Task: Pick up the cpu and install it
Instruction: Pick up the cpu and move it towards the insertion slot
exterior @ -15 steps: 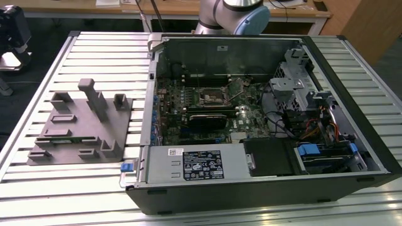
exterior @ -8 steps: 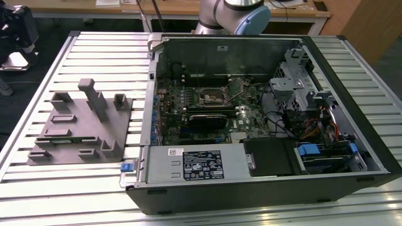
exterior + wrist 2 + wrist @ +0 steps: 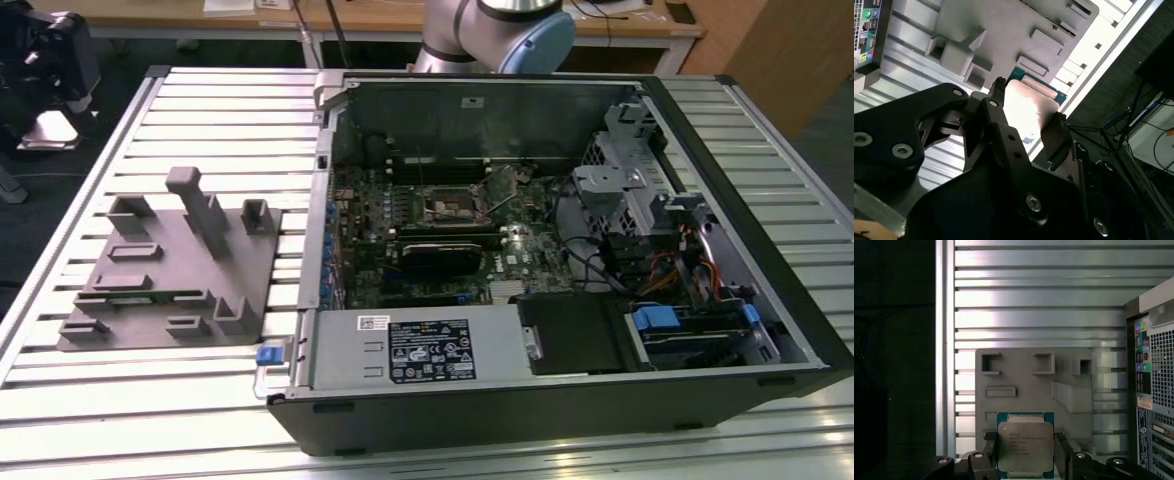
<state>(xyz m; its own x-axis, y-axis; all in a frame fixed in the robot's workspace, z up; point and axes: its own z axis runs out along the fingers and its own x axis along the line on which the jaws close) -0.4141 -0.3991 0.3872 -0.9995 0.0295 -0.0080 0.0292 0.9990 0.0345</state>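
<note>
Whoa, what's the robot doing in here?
The claw on the robot arm is pinching the cpu, a little silvery square chip, by two opposite edges. It holds the chip by the grey fixture on the slatted table. The open computer case sits beside that fixture, and the cpu isn't inside it yet.

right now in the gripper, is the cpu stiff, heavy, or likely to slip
Probably stiff and light: the cpu is a thin flat square with a metal lid. It may slip, since the gripper pinches only its narrow edges. Its green rim might chip if squeezed hard.
</note>
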